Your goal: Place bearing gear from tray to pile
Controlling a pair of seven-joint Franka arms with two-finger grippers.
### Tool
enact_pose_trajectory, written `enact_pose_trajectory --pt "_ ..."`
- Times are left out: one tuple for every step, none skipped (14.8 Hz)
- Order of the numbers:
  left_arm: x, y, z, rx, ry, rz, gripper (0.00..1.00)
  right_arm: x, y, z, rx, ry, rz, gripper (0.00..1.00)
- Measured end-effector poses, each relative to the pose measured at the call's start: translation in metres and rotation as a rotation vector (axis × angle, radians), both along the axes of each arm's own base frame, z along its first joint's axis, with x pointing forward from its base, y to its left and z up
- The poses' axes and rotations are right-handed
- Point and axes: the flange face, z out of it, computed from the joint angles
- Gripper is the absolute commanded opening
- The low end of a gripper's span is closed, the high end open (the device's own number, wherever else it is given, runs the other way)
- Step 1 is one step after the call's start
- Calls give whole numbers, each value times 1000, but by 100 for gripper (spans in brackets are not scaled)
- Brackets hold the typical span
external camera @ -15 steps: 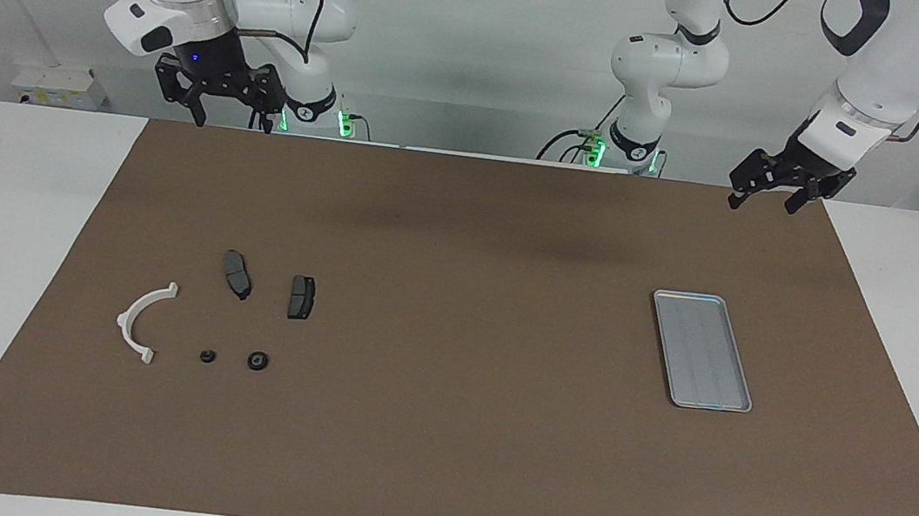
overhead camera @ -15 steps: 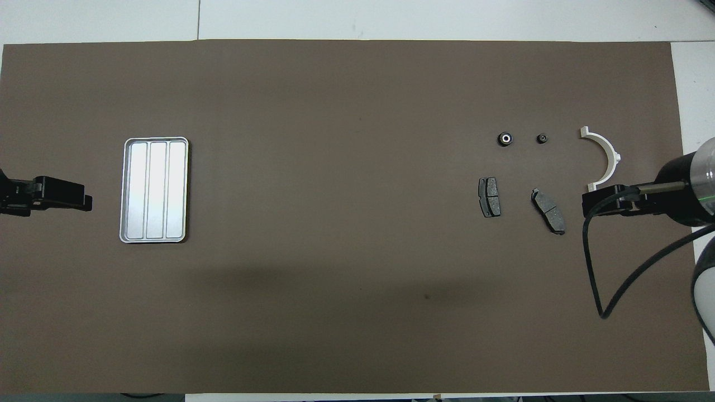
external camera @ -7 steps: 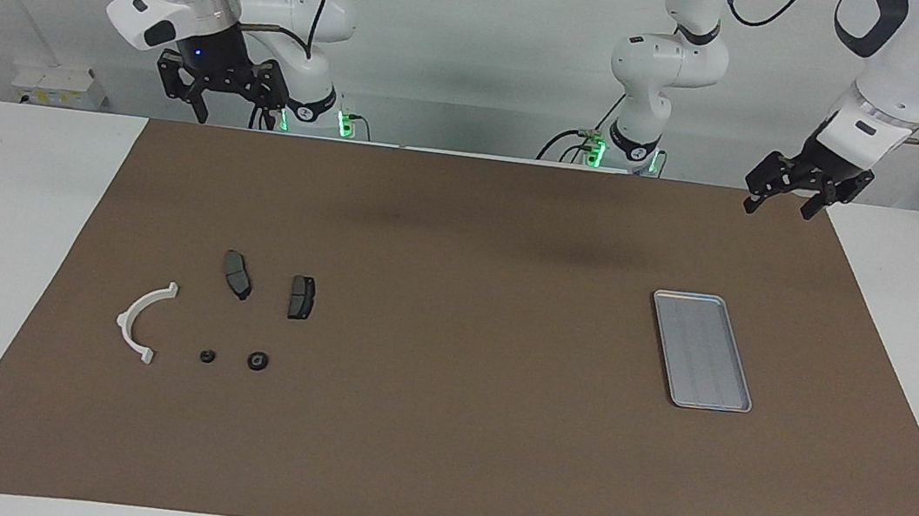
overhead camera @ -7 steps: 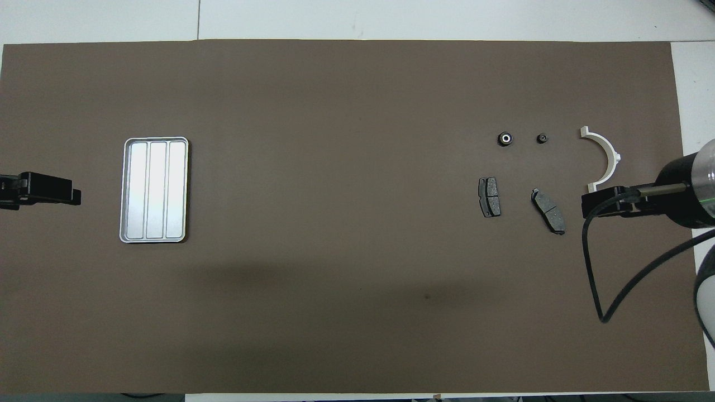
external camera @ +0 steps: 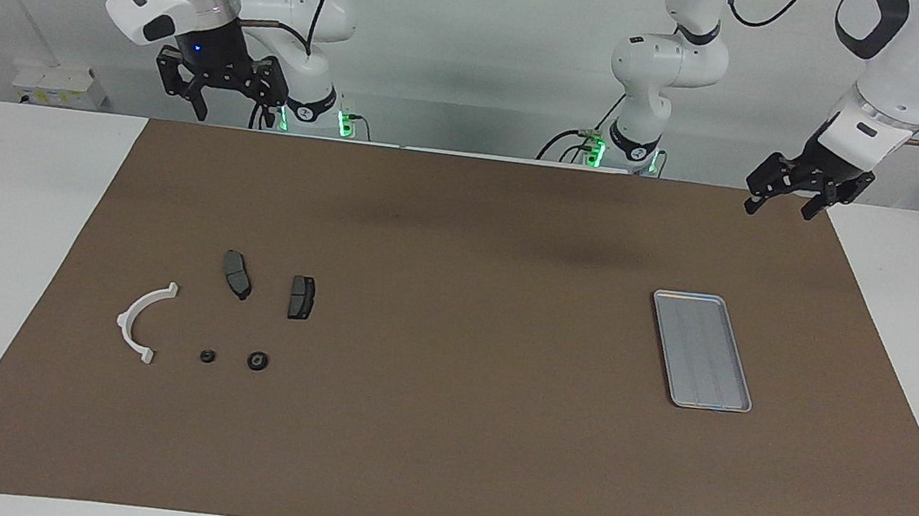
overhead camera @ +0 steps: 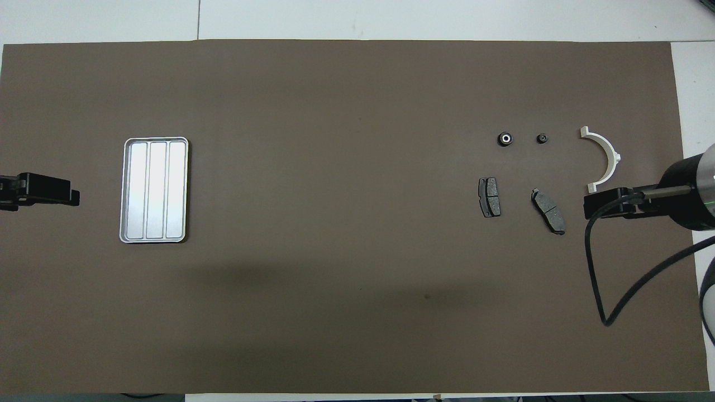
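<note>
The silver tray (external camera: pixel 702 349) (overhead camera: pixel 155 190) lies on the brown mat toward the left arm's end, with nothing in it. The pile lies toward the right arm's end: a white arc (external camera: pixel 141 320) (overhead camera: pixel 606 162) and two dark brake pads (external camera: pixel 237 273) (external camera: pixel 300 296). Farther from the robots than the pads lie two small black round parts (external camera: pixel 257 361) (external camera: pixel 207 357); I cannot tell which is the bearing gear. My left gripper (external camera: pixel 778 209) (overhead camera: pixel 72 196) hangs open and empty over the mat's edge beside the tray. My right gripper (external camera: pixel 236 117) (overhead camera: pixel 586 206) hangs open and empty over the mat's edge by its base.
The brown mat (external camera: pixel 436 448) covers most of the white table. A black cable (overhead camera: pixel 597 268) loops down from the right arm. White table strips (external camera: pixel 6 237) border the mat at both ends.
My left gripper has drawn back toward the left arm's end of the table, away from the tray. The right gripper has risen slightly. No part has moved.
</note>
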Motion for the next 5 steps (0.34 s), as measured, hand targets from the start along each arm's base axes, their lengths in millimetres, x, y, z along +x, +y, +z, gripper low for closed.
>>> enact_pose_trajectory --pt "0 1 0 0 0 1 100 0 0 1 0 -1 0 100" --pt "0 1 0 0 0 1 100 0 0 1 0 -1 0 100" --pt "0 1 0 1 0 1 100 0 0 1 0 -1 0 100" --pt "0 2 0 4 0 1 100 0 0 1 0 -1 0 100" --pt "0 2 0 5 0 1 100 0 0 1 0 -1 0 100"
